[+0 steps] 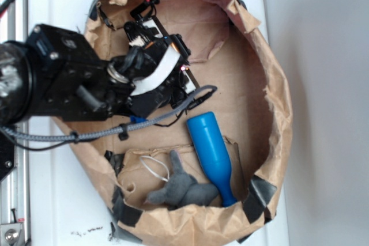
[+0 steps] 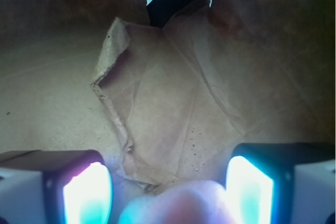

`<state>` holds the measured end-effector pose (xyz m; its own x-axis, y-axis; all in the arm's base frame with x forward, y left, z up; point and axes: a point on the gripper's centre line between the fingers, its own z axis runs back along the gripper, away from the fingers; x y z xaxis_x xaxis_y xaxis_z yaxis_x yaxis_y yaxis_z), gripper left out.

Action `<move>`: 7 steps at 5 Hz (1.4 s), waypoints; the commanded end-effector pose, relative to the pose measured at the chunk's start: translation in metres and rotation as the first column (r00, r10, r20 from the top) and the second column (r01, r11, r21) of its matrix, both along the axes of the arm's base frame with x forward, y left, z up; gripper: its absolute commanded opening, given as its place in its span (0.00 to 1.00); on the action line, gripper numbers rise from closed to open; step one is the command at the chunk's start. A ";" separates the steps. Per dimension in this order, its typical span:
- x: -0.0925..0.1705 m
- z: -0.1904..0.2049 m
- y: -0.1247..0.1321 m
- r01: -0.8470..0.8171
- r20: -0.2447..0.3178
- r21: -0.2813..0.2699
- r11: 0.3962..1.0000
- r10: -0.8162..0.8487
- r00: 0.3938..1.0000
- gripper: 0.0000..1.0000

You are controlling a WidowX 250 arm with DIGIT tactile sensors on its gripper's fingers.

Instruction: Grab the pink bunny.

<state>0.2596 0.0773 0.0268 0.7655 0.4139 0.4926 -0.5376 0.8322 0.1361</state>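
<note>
In the wrist view a blurred pale-pink rounded shape, the pink bunny [image 2: 178, 207], sits at the bottom edge between my two fingers. My gripper [image 2: 168, 184] is open, its bright pads [image 2: 88, 195] wide apart; the right pad is close against the bunny and a gap shows on the left. In the exterior view the black arm [image 1: 86, 79] reaches into the upper left of the paper-lined basket and covers both the bunny and the fingertips.
A grey plush animal [image 1: 181, 188] lies at the basket's near side, with a blue bottle [image 1: 211, 154] beside it. The crumpled brown paper wall [image 1: 277, 84] rings everything. A creased paper flap [image 2: 157, 103] lies ahead of the fingers.
</note>
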 end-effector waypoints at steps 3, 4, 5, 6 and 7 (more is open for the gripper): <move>-0.004 0.038 0.002 0.002 0.029 -0.058 0.998 0.000 1.000 0.00; -0.002 0.054 0.001 -0.003 0.023 -0.081 0.997 0.005 1.000 0.00; -0.001 0.072 -0.003 0.007 0.031 -0.120 0.993 -0.003 1.000 0.00; 0.001 0.105 -0.005 0.013 0.038 -0.183 0.983 -0.006 0.999 0.00; 0.002 0.134 -0.005 0.023 0.030 -0.230 0.973 -0.016 0.999 0.00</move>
<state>0.2619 0.0543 0.1447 0.7871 0.4969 0.3654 -0.5120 0.8567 -0.0621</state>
